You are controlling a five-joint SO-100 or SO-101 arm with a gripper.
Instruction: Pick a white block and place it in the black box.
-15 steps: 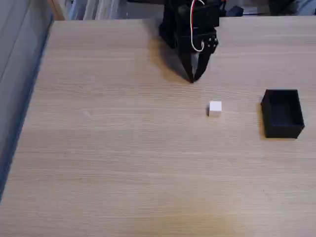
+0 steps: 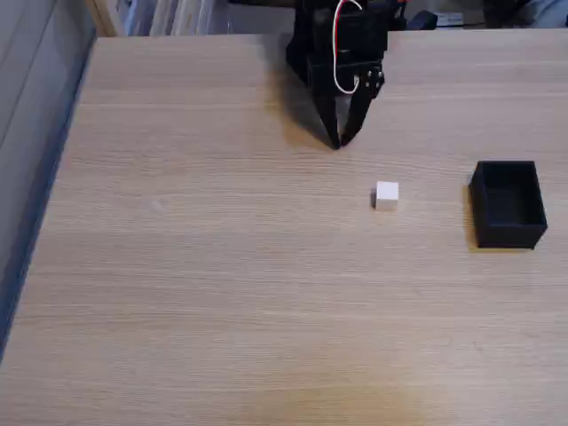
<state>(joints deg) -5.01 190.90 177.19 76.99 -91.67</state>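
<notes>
While closed and empty, gripper (image 2: pixel 336 145) above pale wooden table (image 2: pixel 222 293), grey wall (image 2: pixel 27 71) leftward

No legible text, label, brand, number or sign appears anywhere in the fixed view. The white block (image 2: pixel 386 194), the black box (image 2: pixel 508 204), the end effector (image 2: pixel 336 142) and the desk (image 2: pixel 222 284) all present plain, unmarked surfaces; items along the far edge are too blurred to read.
</notes>
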